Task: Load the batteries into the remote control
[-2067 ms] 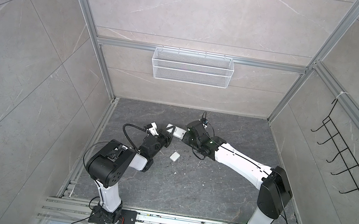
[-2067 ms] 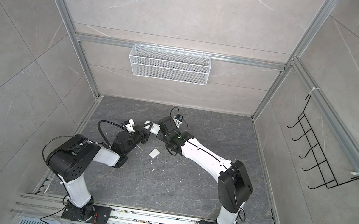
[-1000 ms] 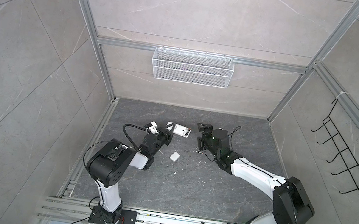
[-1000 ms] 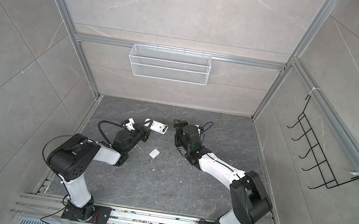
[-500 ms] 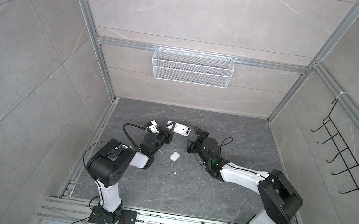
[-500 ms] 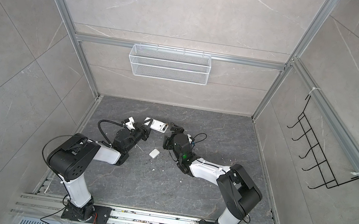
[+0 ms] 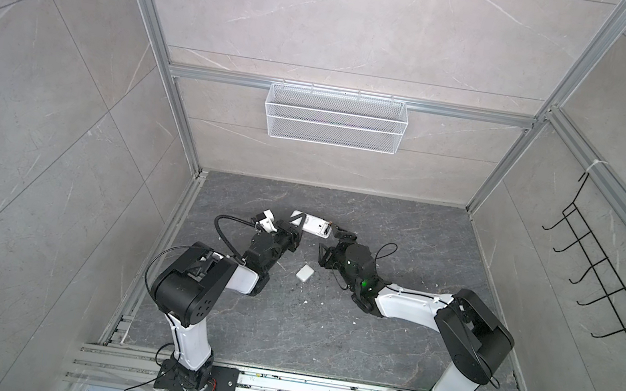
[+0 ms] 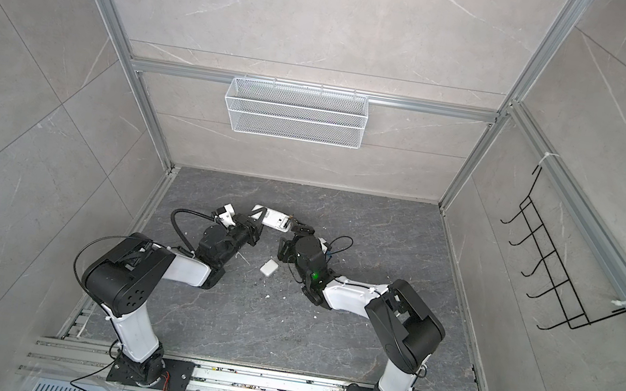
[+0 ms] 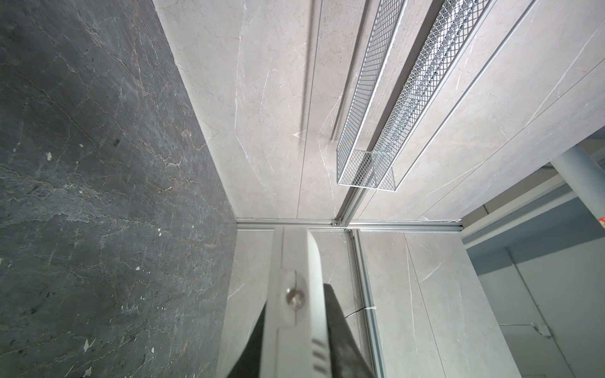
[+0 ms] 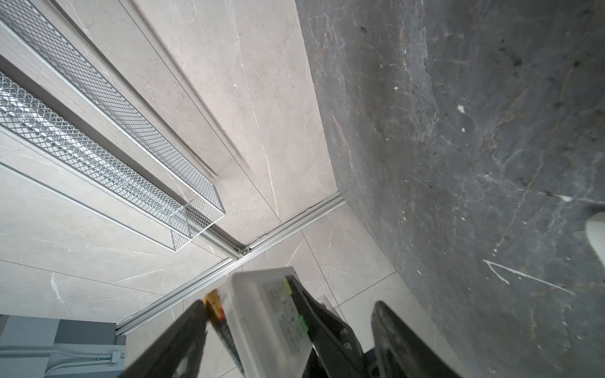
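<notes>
- Left gripper point(image 7: 294, 231) is clamped on the left end of the remote point(image 7: 313, 224) and holds it up off the floor point(image 7: 324, 333), in the far middle of the cell.
- Both top views show the same grip: left gripper point(image 8: 256, 228), remote point(image 8: 274, 217) lying roughly left to right.
- In the left wrist view the remote point(image 9: 304, 294) is seen edge-on, pinched between the dark fingers point(image 9: 340, 327) of the left gripper point(image 9: 299, 327).
- Right gripper point(image 7: 331, 245) is at the remote's right end with its jaws wide apart, also seen in a top view point(image 8: 291, 239).
- In the right wrist view the right gripper point(image 10: 289, 304) straddles the remote point(image 10: 262, 314), button face visible, one finger point(image 10: 183, 333) on each side.
- Battery point(image 10: 216, 309), dark with a gold end, lies along the remote's edge, touching that finger. Can't tell if it is seated in the remote.
- In a top view the battery point(image 7: 330, 223) is a small brown spot at the remote's right tip. Only one battery can be made out.
- Cover point(image 7: 302, 284) lies on the floor between the two arms, nearer than the remote and apart from both grippers, also seen in a top view point(image 8: 268, 269).
- White specks point(image 7: 304, 301) are scattered on the floor near the cover.
- Wire basket point(image 7: 334, 124) hangs on the far wall and a hook rack point(image 7: 604, 286) on the right wall.
</notes>
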You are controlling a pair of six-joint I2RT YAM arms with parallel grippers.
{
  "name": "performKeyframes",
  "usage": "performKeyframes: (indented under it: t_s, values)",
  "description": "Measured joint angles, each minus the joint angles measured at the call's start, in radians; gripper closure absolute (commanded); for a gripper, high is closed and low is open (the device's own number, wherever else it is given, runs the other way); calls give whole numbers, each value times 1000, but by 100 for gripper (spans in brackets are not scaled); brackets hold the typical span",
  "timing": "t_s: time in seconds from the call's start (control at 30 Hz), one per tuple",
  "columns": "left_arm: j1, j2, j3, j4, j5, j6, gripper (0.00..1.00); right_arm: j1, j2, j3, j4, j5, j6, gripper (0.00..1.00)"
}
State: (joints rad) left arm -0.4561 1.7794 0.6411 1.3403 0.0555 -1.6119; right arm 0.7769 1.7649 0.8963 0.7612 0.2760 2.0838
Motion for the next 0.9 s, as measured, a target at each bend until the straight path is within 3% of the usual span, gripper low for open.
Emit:
performKeyframes:
  t_s: [0.9]
  values:
    - [-18, 0, -5, 0, 0, 53, 100, 0, 45, 21, 60, 13, 8, 27]
